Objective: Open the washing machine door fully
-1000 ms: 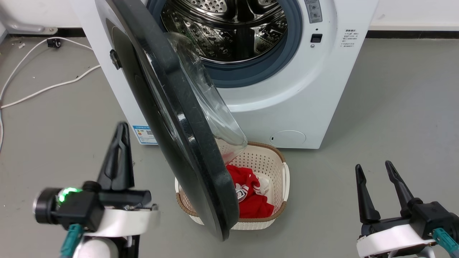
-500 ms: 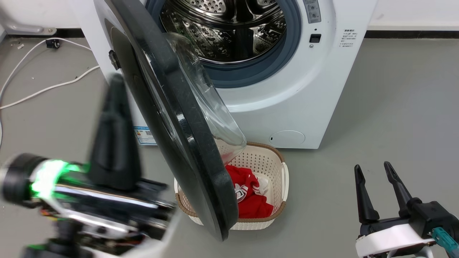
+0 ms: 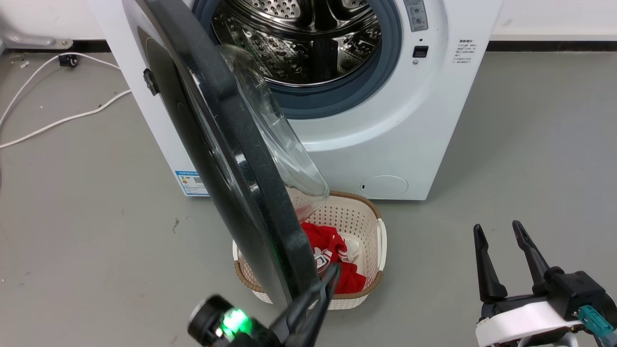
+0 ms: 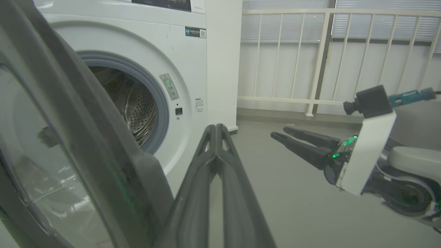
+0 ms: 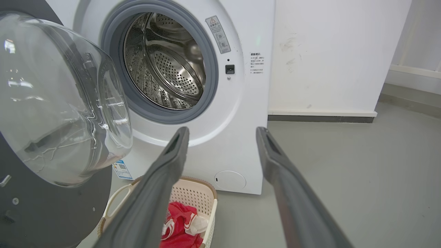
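Floor (image 3: 530,144): grey and bare-looking. In the head view a white cable (image 3: 62,120) trails across it, left of the machine.
Washing machine (image 3: 424,125): white, standing on the floor, with its steel drum (image 3: 299,43) exposed. The left wrist view also takes in its upper front and a dark label there.
Washing machine door (image 3: 226,144): swung out on the machine's left, roughly at right angles to the front. The head view catches it edge-on. The right wrist view gives the inner face, where the clear glass bowl (image 5: 58,103) bulges toward the drum.
Railing (image 4: 320,69): white bars along the far wall, seen from the left wrist.
Laundry basket (image 3: 371,226): cream and perforated, at the foot of the machine, partly under the door.
Right gripper (image 3: 497,227): fingers apart and holding nothing, well clear of the door.
Left gripper (image 3: 331,272): fingers pressed together and empty, just beside the door's lower inner rim. I can't tell if it touches.
Red garment (image 3: 332,241): bunched in the basket.
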`<state>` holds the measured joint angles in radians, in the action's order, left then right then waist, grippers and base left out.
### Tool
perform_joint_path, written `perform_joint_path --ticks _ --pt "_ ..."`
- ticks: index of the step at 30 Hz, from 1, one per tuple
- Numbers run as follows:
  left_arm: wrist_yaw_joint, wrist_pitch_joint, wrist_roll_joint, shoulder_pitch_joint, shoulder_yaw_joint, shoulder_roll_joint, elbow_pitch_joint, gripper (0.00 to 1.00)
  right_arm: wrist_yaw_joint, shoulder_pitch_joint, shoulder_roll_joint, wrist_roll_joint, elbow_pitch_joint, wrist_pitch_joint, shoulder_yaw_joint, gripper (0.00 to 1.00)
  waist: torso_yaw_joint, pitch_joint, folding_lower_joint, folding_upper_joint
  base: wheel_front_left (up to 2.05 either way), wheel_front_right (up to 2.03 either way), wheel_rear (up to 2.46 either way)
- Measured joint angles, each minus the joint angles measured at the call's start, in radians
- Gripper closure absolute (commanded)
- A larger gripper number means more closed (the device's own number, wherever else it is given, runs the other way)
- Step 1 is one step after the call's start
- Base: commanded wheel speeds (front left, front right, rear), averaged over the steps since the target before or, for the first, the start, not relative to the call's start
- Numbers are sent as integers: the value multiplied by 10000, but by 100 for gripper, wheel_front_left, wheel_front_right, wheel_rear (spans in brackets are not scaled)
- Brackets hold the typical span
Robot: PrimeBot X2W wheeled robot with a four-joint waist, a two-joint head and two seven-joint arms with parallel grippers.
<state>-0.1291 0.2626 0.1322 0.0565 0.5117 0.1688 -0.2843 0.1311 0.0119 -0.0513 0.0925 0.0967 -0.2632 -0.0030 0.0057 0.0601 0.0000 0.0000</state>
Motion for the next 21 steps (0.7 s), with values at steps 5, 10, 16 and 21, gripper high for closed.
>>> perform_joint_path --ticks 5,10,16,21 --pt "-2 -140 318 346 679 307 1248 100 0 9 0 38 56 0 4 0 84 11 0 0 0 0 0" --pt "-4 -82 389 -197 945 136 2188 100 0 4 0 38 127 0 63 0 125 -16 0 0 0 0 0" --pt "0 -27 284 -1287 779 -372 3097 100 0 -6 0 67 221 0 107 0 135 -14 0 0 0 0 0" --pt "182 -8 274 -1899 499 -711 3553 100 0 -14 0 140 290 0 142 0 34 23 0 0 0 0 0"
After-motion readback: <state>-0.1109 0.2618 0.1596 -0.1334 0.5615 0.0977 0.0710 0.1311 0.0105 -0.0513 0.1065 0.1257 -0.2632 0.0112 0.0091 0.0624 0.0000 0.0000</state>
